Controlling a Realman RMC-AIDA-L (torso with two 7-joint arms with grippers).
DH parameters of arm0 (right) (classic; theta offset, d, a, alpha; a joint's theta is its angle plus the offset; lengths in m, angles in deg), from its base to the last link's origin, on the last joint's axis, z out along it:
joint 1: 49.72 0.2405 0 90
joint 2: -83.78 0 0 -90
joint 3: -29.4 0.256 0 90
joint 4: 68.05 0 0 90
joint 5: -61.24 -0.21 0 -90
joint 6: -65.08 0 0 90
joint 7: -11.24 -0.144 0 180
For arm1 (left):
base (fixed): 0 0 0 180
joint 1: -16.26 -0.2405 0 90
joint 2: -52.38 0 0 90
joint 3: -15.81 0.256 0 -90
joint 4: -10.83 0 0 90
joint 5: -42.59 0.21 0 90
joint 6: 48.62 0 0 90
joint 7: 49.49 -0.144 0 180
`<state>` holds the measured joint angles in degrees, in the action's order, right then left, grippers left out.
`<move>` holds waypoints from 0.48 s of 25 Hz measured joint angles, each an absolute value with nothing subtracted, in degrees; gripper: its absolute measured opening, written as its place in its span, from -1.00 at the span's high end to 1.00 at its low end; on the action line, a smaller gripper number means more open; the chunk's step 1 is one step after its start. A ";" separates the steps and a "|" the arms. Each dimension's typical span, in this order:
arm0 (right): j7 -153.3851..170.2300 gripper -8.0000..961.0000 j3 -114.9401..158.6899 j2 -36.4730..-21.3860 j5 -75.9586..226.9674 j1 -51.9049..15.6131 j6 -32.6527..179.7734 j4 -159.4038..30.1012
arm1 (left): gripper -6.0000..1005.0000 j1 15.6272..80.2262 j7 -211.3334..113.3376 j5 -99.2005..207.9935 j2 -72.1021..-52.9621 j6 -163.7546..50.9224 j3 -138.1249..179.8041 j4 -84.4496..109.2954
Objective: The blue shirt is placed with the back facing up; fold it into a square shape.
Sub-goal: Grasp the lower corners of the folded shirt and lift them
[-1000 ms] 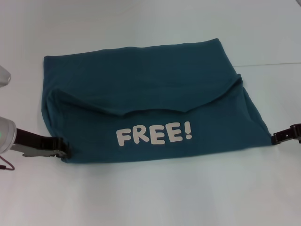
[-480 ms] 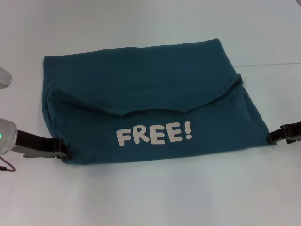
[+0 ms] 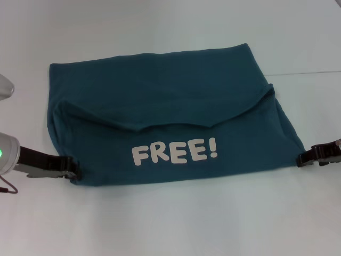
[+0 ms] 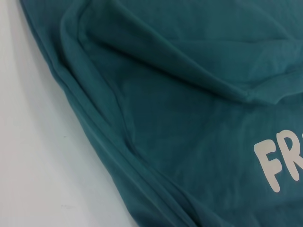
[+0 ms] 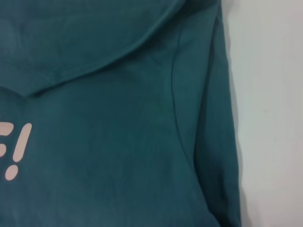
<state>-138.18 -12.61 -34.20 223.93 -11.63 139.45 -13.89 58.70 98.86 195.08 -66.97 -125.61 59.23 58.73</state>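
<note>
The blue shirt (image 3: pixel 160 114) lies flat on the white table (image 3: pixel 170 224), partly folded, with a curved flap edge across its middle and white "FREE!" lettering (image 3: pixel 175 151) on the near part. My left gripper (image 3: pixel 72 169) sits at the shirt's near-left corner, touching its edge. Over at the near-right corner, my right gripper (image 3: pixel 299 159) meets the cloth. The left wrist view shows the layered left edge of the blue shirt (image 4: pixel 156 118) and the start of the lettering. The right wrist view shows the right edge of the blue shirt (image 5: pixel 118 123) and the exclamation mark.
A white arm housing (image 3: pixel 5 152) stands at the left border, with another pale part (image 3: pixel 4 86) above it. A faint seam (image 3: pixel 303 73) crosses the table at the right. Bare table surrounds the shirt.
My right gripper has slid left, from a little off the shirt to its near-right corner. The left gripper and the shirt have hardly moved.
</note>
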 joint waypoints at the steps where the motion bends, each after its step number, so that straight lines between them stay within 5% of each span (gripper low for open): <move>1: -138.18 -0.33 -12.61 -34.13 223.93 -11.53 139.18 -14.18 | 0.78 58.69 98.86 195.08 -66.97 -125.61 59.23 58.73; 12: -138.18 -0.32 -12.70 -33.40 223.91 -10.43 137.01 -18.07 | 0.78 58.77 98.86 195.08 -66.97 -125.60 59.22 58.73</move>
<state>-138.18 -12.70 -33.40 223.91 -10.43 137.01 -18.07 58.77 98.86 195.08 -66.97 -125.60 59.22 58.73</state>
